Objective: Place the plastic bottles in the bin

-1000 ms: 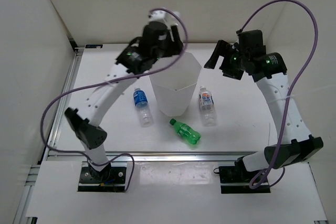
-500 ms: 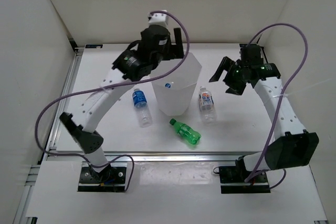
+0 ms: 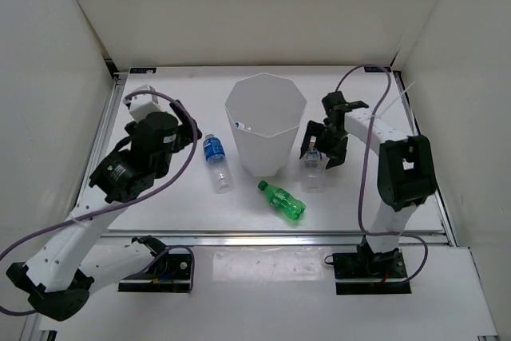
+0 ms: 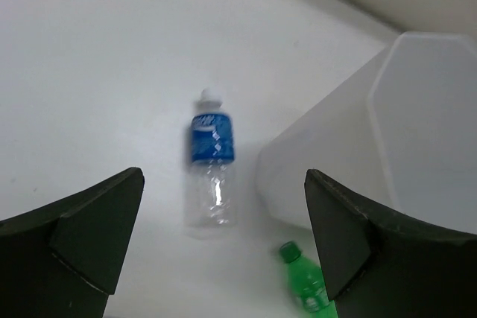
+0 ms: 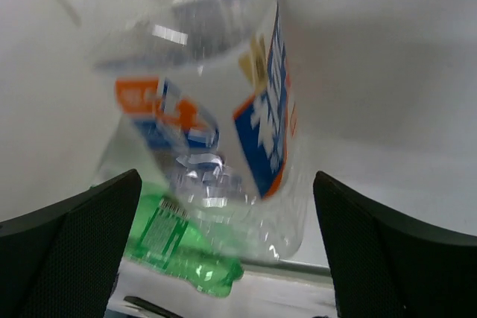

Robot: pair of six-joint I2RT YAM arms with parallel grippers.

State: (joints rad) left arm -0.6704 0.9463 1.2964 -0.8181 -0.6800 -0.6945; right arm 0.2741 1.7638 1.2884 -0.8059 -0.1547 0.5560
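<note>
Right gripper: jaws wide apart and straddling the white/red-labelled bottle, nothing clamped yet. That bottle lies on the table just right of the bin. Left gripper is also spread and empty, aimed at the blue-labelled bottle lying left of the bin. The green bottle lies on the bin's near side. To do it well: centre the grip on the label band (thin plastic, probably slippery) and squeeze gently. Lift above the tall rim before swinging left, and let go only over the opening.

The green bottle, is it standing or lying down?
Lying down: the green bottle rests lengthwise on the table, near the bin, outside it.
</note>
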